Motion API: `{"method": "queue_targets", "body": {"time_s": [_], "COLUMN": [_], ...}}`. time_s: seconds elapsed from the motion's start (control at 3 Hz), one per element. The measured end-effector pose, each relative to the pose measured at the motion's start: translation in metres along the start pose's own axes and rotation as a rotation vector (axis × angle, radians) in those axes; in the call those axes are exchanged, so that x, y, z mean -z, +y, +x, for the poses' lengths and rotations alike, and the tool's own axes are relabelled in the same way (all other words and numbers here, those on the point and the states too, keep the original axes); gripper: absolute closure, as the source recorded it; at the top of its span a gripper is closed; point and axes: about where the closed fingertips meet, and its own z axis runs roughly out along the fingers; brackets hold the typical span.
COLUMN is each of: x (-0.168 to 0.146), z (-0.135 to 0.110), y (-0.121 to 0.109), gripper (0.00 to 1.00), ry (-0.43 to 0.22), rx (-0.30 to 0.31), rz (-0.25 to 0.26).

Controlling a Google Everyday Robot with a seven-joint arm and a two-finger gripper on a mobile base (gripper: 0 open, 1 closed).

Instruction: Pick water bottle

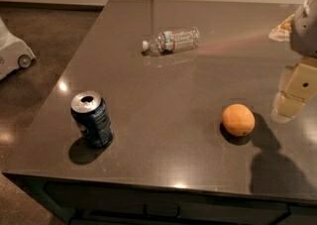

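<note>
The water bottle (173, 40) is a small clear ribbed bottle with a white cap and a red-and-green label band. It lies on its side at the far middle of the dark table (163, 85), with the cap pointing left. My gripper (293, 95) hangs at the right edge of the view, above the table's right side. It is well to the right of the bottle and nearer to me, and it holds nothing that I can see. Its shadow falls on the table below it.
A dark blue soda can (92, 120) stands upright at the near left of the table. An orange (238, 120) sits at the near right, just left of my gripper. Part of a white wheeled machine (12, 45) stands on the floor at far left.
</note>
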Motion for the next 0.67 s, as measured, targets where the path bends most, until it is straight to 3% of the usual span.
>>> {"method": "queue_targets", "body": {"time_s": [0.67], "x": [-0.0005], "z": [-0.004], "y": [-0.0082], "gripper": [0.0], "ry": [-0.032], "rx": [-0.007], "rz": [-0.006]}}
